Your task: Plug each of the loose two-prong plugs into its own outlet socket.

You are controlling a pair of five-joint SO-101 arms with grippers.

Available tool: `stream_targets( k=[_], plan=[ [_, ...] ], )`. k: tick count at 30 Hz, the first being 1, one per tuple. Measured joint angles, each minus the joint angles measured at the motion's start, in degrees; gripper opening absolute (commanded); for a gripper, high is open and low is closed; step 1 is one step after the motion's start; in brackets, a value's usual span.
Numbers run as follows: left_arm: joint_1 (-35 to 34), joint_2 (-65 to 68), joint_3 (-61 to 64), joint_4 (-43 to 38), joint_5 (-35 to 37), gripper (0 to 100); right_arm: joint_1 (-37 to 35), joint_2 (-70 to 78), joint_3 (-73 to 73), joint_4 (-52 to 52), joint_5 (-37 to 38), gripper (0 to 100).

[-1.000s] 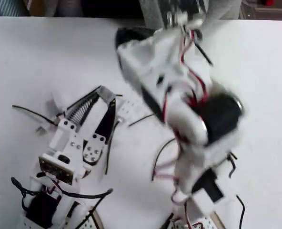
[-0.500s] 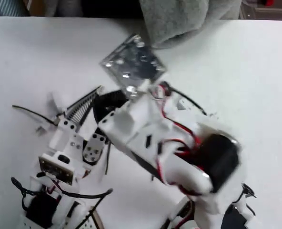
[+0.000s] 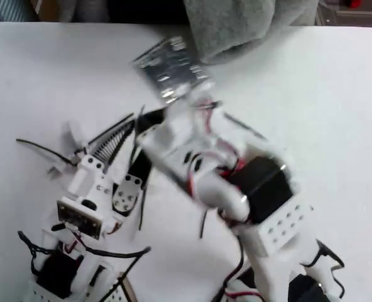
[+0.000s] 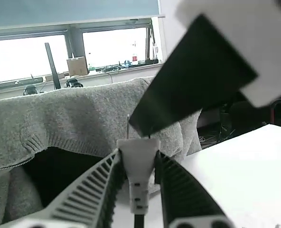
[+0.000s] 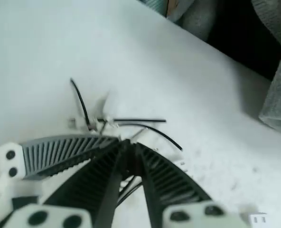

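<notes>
**Q:** Changed over the last second?

**A:** Right end effector [image 5: 129, 146]: swung down from the far side of the worktop [image 3: 41, 75]; now just beside the left end effector [image 4: 138, 159], almost tip to tip. Fingers pressed together, nothing seen between them. Left end effector: barely shifted.

**Q:** And the plugs?

**A:** White two-prong plug [image 4: 139, 190]: pinched between the ribbed fingers of the left end effector, two thin prongs pointing out past the tips. Loose plug with black leads [image 5: 102, 124]: lying on the worktop near the left end effector, on the side away from the right arm.

**Q:** Meaning for the task?

**A:** Probably a handover or regrip about to begin. Judged early: one plug held, one lying loose, neither seated.
</notes>
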Motion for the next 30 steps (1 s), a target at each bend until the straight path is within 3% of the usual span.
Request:
stream_targets(
  k=[5,14,23,30],
  plan=[
    [0.09,-0.18,-0.26,-0.09,0.0,2,7.65,1.32,7.47,-5.45,0.0,1.9],
    [0.09,-0.44,-0.18,-0.09,0.0,2,10.11,-0.62,11.25,-11.43,5.89,1.9],
    [0.09,-0.44,-0.18,-0.09,0.0,2,-1.58,-11.25,3.6,-11.6,7.3,1.9],
    [0.09,-0.44,-0.18,-0.09,0.0,2,-4.57,-11.69,13.63,-11.52,7.3,1.9]
  ],
)
